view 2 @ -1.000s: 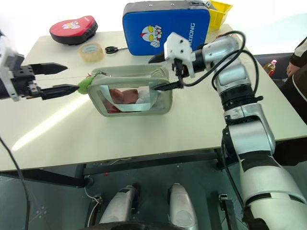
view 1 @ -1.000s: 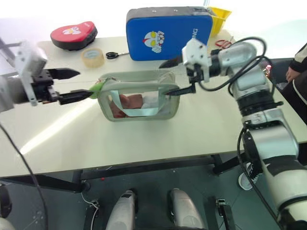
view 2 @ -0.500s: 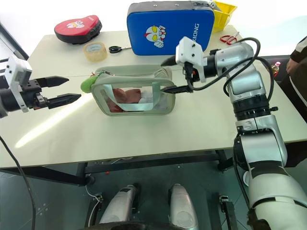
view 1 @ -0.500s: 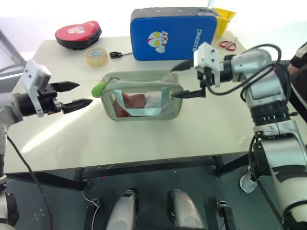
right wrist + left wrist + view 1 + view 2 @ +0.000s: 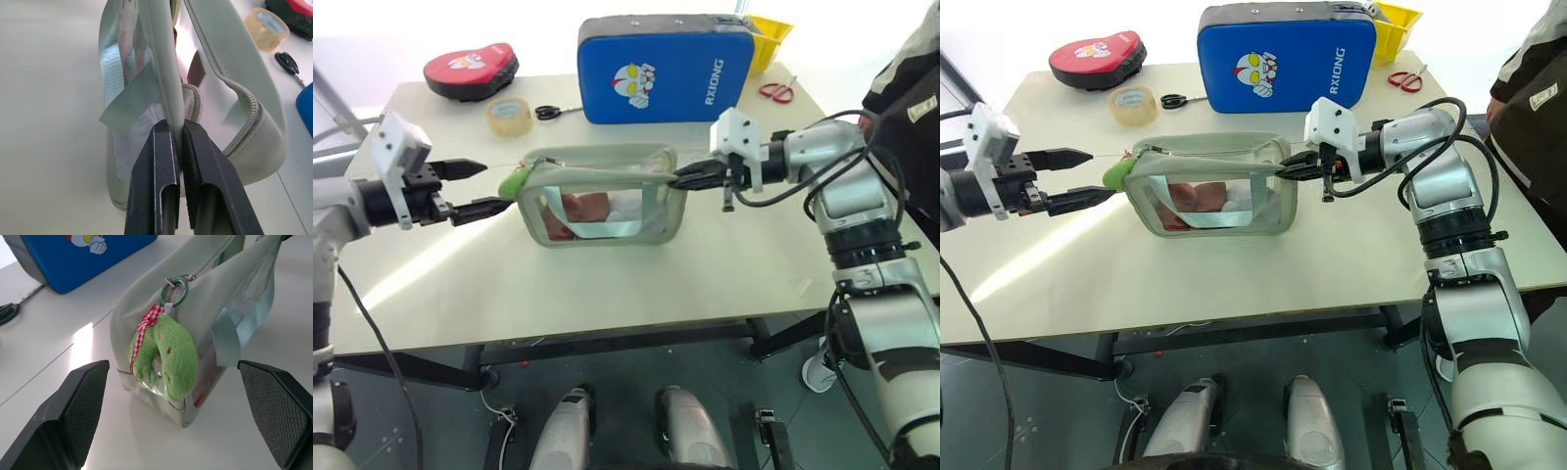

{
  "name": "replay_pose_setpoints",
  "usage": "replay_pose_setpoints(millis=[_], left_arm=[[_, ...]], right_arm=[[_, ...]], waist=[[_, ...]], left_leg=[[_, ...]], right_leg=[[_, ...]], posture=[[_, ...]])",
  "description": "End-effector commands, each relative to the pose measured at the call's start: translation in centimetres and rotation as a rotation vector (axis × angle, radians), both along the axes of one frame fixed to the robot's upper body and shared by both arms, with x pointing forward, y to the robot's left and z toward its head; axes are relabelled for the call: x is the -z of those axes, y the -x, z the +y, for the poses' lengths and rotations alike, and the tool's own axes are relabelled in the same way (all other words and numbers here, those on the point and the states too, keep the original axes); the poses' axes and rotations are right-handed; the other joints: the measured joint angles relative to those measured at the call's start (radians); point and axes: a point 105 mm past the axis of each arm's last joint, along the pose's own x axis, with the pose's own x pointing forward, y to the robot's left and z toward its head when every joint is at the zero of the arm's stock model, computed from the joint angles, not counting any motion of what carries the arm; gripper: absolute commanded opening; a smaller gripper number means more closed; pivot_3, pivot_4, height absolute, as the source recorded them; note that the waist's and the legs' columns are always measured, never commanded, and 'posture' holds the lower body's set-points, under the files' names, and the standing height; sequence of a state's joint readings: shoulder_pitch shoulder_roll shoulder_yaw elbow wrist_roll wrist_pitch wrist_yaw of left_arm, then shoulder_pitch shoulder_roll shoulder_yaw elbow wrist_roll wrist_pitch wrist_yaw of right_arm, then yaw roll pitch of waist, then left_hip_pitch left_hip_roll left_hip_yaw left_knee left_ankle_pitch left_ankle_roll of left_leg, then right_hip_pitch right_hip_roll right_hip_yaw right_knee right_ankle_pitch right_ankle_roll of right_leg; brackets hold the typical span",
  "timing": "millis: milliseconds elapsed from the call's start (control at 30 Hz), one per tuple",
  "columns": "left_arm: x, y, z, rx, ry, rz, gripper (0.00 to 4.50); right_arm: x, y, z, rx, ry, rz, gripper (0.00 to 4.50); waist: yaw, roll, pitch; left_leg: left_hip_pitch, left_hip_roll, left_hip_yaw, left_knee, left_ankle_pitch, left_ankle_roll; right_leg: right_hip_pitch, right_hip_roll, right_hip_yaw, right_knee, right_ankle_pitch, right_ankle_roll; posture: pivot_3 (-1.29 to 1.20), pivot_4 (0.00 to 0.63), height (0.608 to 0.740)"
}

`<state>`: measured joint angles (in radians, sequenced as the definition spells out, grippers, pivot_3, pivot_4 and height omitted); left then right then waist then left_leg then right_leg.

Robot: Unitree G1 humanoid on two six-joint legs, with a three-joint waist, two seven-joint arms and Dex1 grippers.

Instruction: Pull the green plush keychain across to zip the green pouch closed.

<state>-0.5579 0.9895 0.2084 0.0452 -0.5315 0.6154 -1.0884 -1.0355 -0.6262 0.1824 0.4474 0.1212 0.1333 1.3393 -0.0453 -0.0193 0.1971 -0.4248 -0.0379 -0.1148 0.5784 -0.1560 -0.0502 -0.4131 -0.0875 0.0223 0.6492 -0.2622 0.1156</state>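
right hand (image 5: 178, 142) clamped on green pouch (image 5: 607, 196) rim, zipper open

A robot test lab or workshop: a plain pale worktop (image 5: 607, 284) scattered with props, namely a blue cartoon-printed pad (image 5: 661, 67), tape roll (image 5: 509, 117), 2 scissors, with a person (image 5: 913, 78) standing alongside.

On the table (image 5: 607, 284): one green pouch (image 5: 603, 196), one plush keychain (image 5: 513, 183), one blue pad (image 5: 661, 67), one red pad (image 5: 470, 69), one tape roll (image 5: 509, 117). Scissors: two pairs, black (image 5: 546, 112) upper left, red (image 5: 776, 92) upper right. One yellow container (image 5: 766, 36), possibly a bin.
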Motion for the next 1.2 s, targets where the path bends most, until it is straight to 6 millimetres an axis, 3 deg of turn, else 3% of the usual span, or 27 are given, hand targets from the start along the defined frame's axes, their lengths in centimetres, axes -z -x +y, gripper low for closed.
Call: replay_pose_setpoints(millis=[33,400,500,733,1000,1200], left_arm=[[-0.9,0.0,0.0,0.011,-0.035,-0.045,4.5],[1.5,-1.6,-1.7,0.034,-0.061,-0.042,4.5],[1.5,-2.1,-1.5,0.022,-0.082,-0.051,3.69],[1.0,-2.6,-1.6,0.019,-0.086,-0.092,0.17],[-2.9,-2.8,-3.4,0.07,-0.127,-0.227,0.07],[-3.3,-1.8,-4.3,0.158,-0.171,-0.192,0.07]], right_arm=[[-1.0,-0.2,-0.2,0.012,-0.019,-0.044,0.04],[-1.4,-0.3,0.1,0.01,-0.022,-0.061,0.04],[-1.5,-0.2,0.2,0.007,-0.021,-0.063,0.0],[-1.6,0.0,0.2,0.005,-0.022,-0.067,0.0],[-1.5,-0.1,0.2,0.007,-0.019,-0.075,0.0],[-1.7,-0.4,0.2,0.016,-0.018,-0.089,0.0]], waist=[[-0.001,0.0,0.0],[0.001,0.0,0.0],[-0.001,0.0,0.0],[0.0,0.0,0.0],[0.0,0.0,0.0],[-0.003,0.0,0.0]], left_leg=[[0.0,0.0,0.0,0.0,0.0,0.0],[0.0,0.0,0.0,0.0,0.0,0.0],[0.0,0.0,0.0,0.0,0.0,0.0],[0.0,0.0,0.0,0.0,0.0,0.0],[-0.001,0.0,0.0,0.001,0.0,0.0],[-0.001,0.0,0.0,0.001,0.0,0.0]], right_leg=[[0.0,0.0,0.0,0.0,0.0,0.0],[0.0,0.0,0.0,0.0,0.0,0.0],[0.0,0.0,0.0,0.0,0.0,0.0],[0.0,0.0,0.0,0.0,0.0,0.0],[0.0,0.0,0.0,0.0,0.0,0.0],[0.0,0.0,0.0,0.0,0.0,0.0]], posture=[[0.0,0.15,0.74],[0.0,0.15,0.74],[0.0,0.15,0.74],[0.0,0.15,0.74],[0.0,0.15,0.74],[0.0,0.15,0.74]])
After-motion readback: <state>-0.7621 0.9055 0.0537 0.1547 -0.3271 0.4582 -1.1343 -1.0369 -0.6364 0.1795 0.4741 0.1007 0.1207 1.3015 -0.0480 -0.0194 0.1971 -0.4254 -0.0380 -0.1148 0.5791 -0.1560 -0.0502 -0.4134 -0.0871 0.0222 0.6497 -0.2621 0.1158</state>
